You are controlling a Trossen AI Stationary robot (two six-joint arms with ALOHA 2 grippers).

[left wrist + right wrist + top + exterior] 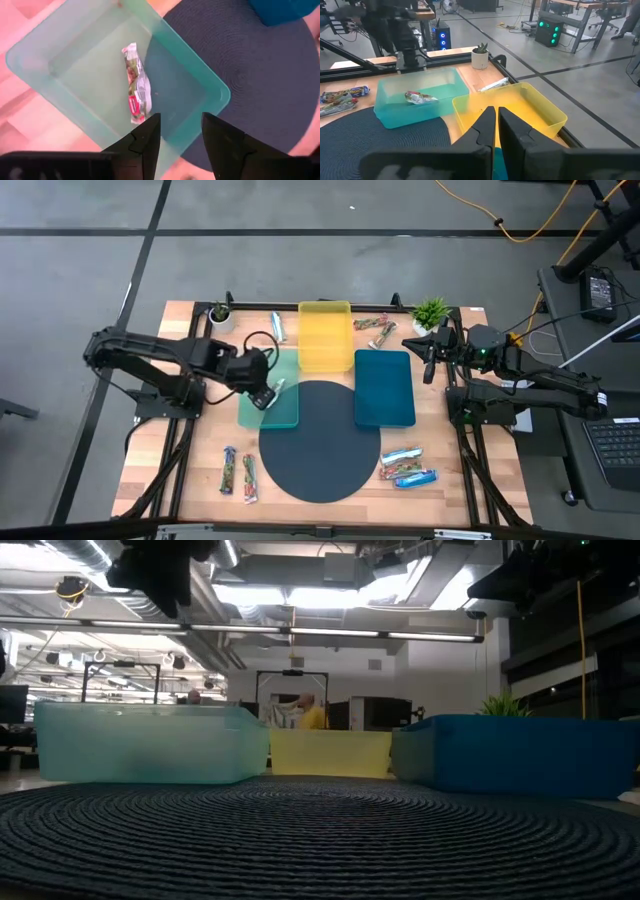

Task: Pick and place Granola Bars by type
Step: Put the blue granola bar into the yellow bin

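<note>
**One bar in the green tray, eight more waiting on the table**

A red-and-silver granola bar (136, 82) lies flat on the floor of the pale green tray (285, 415), directly below the left gripper (180, 131), whose fingers stand apart and empty above it. The wrapper is crinkled foil, silver at both crimped ends with red and green print between.

The right gripper (496, 120) waits at the table's right side near the plant, its fingers pressed together on nothing.

The other bars lie in small groups on the bare wood: two multicoloured ones (239, 476) left of the round dark mat (320, 442), blue-and-white ones (407, 467) to its right, brown-green ones (375, 330) beside the yellow tray, and a silver one (277, 327) near the far edge. The blue tray (385, 387) shows nothing inside.

By their look these bars are light and fairly stiff through the middle, with slick, crackly wrappers that could slide between pads. The surest hold is probably across the narrow width at mid-length, avoiding the thin, floppy end seals. A firm squeeze may crumble the contents.
</note>
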